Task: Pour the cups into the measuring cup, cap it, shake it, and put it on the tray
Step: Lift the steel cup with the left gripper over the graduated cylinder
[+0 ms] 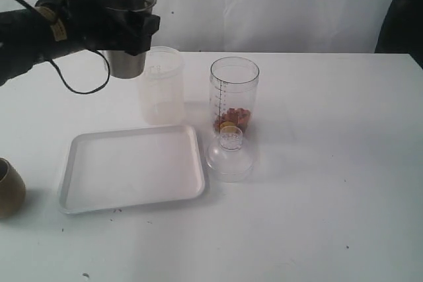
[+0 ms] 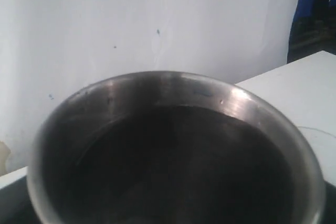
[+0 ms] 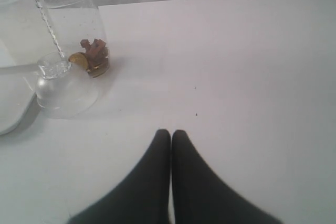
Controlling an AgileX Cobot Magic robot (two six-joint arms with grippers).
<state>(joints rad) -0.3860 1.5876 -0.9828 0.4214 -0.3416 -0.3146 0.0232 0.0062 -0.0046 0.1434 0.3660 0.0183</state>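
Wooden cup [image 1: 9,188] near tray [image 1: 132,170]; left jaws grip steel tumbler [image 1: 124,64] aloft, seemingly holding dark liquid; right jaws pressed together.

It seems to be a robot test lab: a plain white table [image 1: 330,196] stands before a hanging white cloth [image 1: 277,4], a black robot arm [image 1: 20,37] with a loose cable [image 1: 82,92] reaches over it, and a measuring cup [image 1: 234,90] with a scale stands there.
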